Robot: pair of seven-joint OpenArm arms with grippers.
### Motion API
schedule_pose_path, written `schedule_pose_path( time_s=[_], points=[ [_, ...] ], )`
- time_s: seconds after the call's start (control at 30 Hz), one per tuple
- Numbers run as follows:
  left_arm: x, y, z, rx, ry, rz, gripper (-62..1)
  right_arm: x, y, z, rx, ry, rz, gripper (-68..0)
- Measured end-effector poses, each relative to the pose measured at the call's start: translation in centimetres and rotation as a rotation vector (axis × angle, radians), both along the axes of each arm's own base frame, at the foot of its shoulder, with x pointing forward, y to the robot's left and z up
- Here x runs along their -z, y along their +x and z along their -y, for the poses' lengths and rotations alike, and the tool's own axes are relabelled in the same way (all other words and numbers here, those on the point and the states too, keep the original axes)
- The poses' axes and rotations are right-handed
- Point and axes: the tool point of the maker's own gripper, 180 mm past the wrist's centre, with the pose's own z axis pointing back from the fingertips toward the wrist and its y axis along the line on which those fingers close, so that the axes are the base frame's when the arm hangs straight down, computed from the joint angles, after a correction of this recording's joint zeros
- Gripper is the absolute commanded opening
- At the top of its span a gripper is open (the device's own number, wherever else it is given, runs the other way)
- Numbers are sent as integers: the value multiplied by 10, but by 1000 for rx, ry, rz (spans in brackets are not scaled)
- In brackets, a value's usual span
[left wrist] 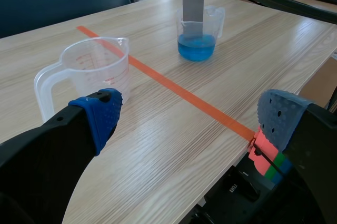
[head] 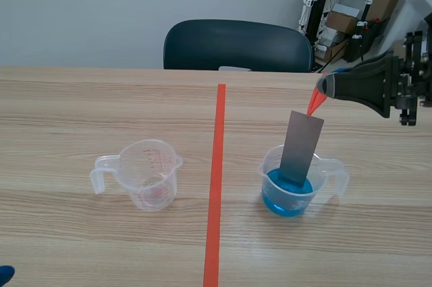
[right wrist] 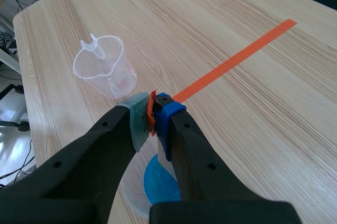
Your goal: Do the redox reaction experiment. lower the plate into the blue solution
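Got the right gripper (head: pixel 322 87) pinched tight on the orange tab (head: pixel 314 103) topping the plate (head: pixel 301 148). Hangs just below the fingers, lower end seemingly dipped in the blue solution (head: pixel 278 194). Also got the left gripper (left wrist: pixel 192 113) spread wide near the empty cup (left wrist: pixel 95 74).

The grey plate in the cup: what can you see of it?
The plate is a flat, dull grey metal-looking strip, hanging slightly tilted. An orange-red tab at its top is pinched in the right claw. Its lower end dips into the blue solution inside the clear cup.
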Motion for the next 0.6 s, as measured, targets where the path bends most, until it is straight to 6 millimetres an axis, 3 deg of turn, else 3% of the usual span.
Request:
schedule_pose_path(
  time_s=[0.27, 0.6],
  points=[
    [-5, -20, -12, -21, -59, 67, -69, 15, 1, -2, 5, -9, -19, -673],
    [-11, -17, -14, -27, -63, 120, -69, 20, -1, -13, -18, 5, -13, -673]
  ],
)
